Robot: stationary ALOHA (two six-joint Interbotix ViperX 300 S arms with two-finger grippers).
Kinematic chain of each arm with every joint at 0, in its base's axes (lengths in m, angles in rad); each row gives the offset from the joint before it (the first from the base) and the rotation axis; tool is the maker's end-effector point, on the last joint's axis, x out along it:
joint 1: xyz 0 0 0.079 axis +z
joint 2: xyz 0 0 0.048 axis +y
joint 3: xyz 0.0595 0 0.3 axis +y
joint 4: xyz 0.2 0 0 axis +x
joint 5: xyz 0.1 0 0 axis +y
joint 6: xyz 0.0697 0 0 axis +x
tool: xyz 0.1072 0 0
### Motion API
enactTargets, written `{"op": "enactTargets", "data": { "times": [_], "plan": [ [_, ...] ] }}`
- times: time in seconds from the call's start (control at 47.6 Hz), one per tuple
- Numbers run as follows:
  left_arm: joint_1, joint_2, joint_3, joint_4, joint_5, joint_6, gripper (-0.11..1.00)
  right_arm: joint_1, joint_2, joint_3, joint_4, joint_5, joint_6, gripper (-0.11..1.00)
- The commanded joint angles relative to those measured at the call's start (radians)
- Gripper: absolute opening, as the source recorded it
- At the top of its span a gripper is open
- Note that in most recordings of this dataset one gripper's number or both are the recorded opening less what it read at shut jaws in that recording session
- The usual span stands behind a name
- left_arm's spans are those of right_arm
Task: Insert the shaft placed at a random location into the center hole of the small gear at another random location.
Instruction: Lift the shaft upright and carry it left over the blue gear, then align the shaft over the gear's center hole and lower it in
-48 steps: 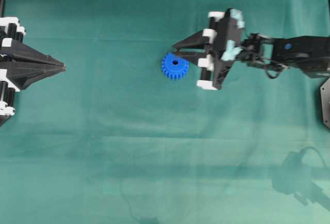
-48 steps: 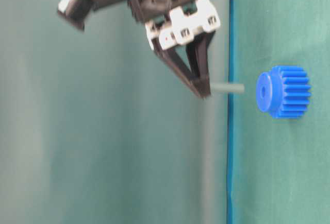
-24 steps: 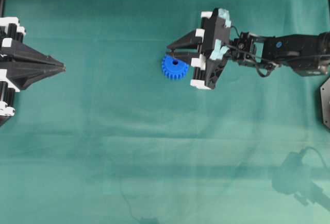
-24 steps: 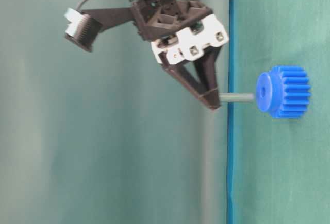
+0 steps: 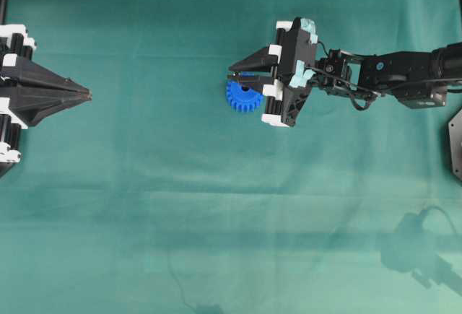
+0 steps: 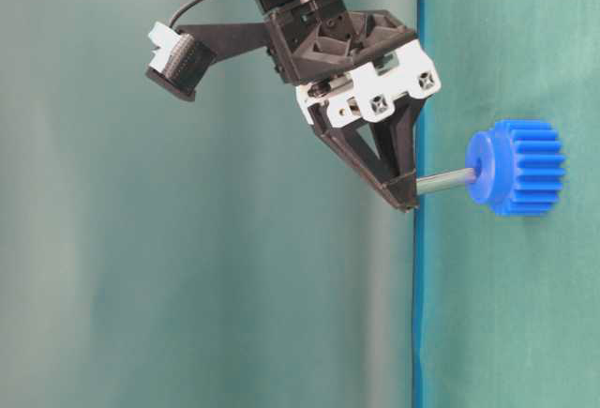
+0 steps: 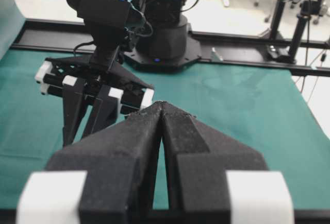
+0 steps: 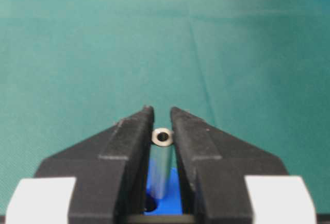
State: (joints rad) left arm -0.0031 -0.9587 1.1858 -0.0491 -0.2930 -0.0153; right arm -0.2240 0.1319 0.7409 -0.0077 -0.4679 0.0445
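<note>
We've got the right gripper (image 6: 409, 200) pinching the shaft (image 6: 445, 181), whose far end touches the hub of the small gear (image 6: 518, 167) sitting on the green cloth (image 5: 216, 206). Our left gripper (image 5: 88, 95) sits clenched off at the edge, holding nothing.

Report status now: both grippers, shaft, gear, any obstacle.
Right gripper shut on shaft, tip at small gear hub, slightly tilted. Left gripper shut, empty. No obstacle seen.
</note>
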Motion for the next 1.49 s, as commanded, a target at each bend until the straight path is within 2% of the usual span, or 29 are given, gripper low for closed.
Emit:
{"op": "enactTargets", "data": {
  "times": [0.0, 0.399, 0.694, 0.925, 1.135, 1.472],
  "plan": [
    [-0.002, 0.008, -0.011, 0.002, -0.009, -0.002, -0.01, -0.005, -0.011, -0.008, 0.0, 0.002, 0.002, 0.12],
    [-0.002, 0.008, -0.012, -0.002, -0.009, -0.002, -0.01, -0.003, -0.115, 0.002, -0.005, -0.006, 0.0, 0.12],
    [-0.002, 0.008, -0.011, 0.002, -0.009, -0.002, -0.01, 0.012, -0.118, 0.011, -0.005, -0.021, 0.0, 0.12],
    [-0.002, 0.008, -0.012, -0.002, -0.009, -0.002, -0.01, 0.026, -0.074, 0.038, 0.003, -0.078, 0.006, 0.12],
    [-0.002, 0.008, -0.011, 0.002, -0.009, -0.002, -0.01, 0.029, -0.009, 0.052, 0.029, -0.127, 0.008, 0.12],
    [-0.002, 0.008, -0.011, 0.002, -0.011, -0.002, -0.01, 0.029, 0.012, 0.052, 0.034, -0.135, 0.008, 0.12]
  ]
}}
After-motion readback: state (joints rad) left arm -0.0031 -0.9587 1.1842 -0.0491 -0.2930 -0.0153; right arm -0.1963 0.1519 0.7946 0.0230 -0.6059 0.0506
